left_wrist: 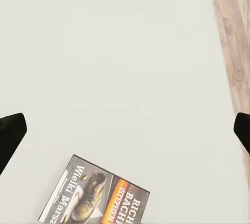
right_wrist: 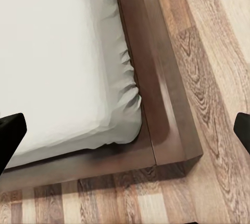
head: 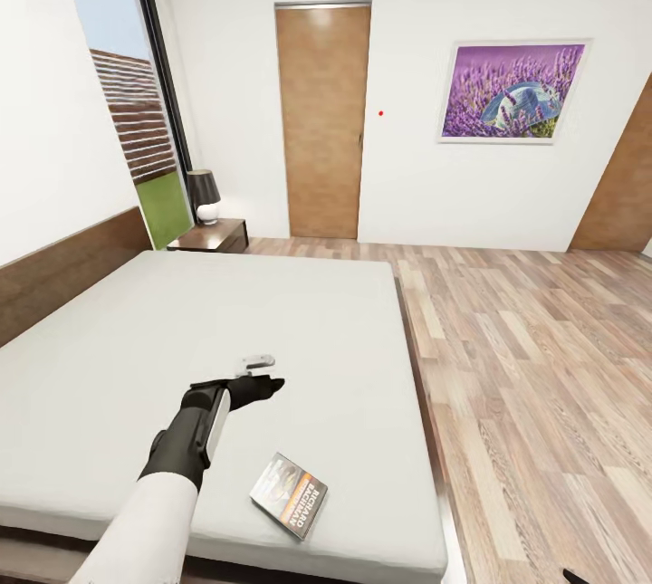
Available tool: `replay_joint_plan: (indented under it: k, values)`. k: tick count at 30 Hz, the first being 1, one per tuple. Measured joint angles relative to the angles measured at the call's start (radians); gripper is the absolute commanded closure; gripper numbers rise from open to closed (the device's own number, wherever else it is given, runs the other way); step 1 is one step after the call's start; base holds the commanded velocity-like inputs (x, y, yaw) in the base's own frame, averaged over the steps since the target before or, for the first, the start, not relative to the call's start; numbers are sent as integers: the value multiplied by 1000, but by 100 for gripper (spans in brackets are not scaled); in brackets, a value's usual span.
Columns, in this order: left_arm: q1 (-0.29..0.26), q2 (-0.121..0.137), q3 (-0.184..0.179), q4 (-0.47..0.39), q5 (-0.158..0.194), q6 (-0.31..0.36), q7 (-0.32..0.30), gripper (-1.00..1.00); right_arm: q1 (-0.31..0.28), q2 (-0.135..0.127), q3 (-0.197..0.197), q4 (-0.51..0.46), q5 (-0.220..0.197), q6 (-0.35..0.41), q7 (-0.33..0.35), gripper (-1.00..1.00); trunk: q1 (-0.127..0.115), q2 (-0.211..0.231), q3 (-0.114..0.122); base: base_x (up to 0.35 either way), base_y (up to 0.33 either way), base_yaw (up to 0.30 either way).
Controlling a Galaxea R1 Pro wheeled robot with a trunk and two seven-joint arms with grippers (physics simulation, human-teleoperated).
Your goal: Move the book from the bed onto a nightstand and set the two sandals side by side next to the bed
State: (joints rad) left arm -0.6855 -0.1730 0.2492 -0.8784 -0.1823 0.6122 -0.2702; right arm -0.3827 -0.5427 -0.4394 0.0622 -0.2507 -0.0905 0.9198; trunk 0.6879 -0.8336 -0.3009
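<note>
A tall dark-framed window (head: 127,95) fills the far left wall, and below it a wooden headboard (head: 63,281) runs along the left edge of the bed (head: 136,358). At the bed's far left corner stands the nightstand (head: 210,236), carrying a dark-shaded lamp (head: 204,195).

The left pincer (head: 263,380) is stretched out over the white mattress, above its near half, and its black fingers (left_wrist: 10,133) are spread wide apart in the left wrist view. The book (head: 289,494) lies flat on the mattress near the bed's near edge, toward the near right corner, nearer the robot than the pincer and a little to its right, not touching it. The cover (left_wrist: 94,195) shows a boot photo, an orange band, and the words "Wielki Marsz", "STEPHEN", and the cut-off white letters "RICH" and "BACH".

Farther right, a brown door (head: 323,120) and a purple lavender picture (head: 512,90) hang on the far wall, with wood-plank floor (head: 534,358) beyond the bed's right edge.

The right pincer (right_wrist: 125,133), fingertips spread, hangs above the bed frame's corner (right_wrist: 172,140).
</note>
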Motion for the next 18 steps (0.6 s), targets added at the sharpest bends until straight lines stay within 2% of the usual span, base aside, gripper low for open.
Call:
replay_joint_plan:
  k: [5,18]
  values:
    - [-3,0,0,1,15,2,2,-100,0,0,0,0,0,0,0,-100,0,0,0,0,0,0]
    - [-4,0,-1,65,16,0,2,-100,0,0,0,0,0,0,0,-100,0,0,0,0,0,0]
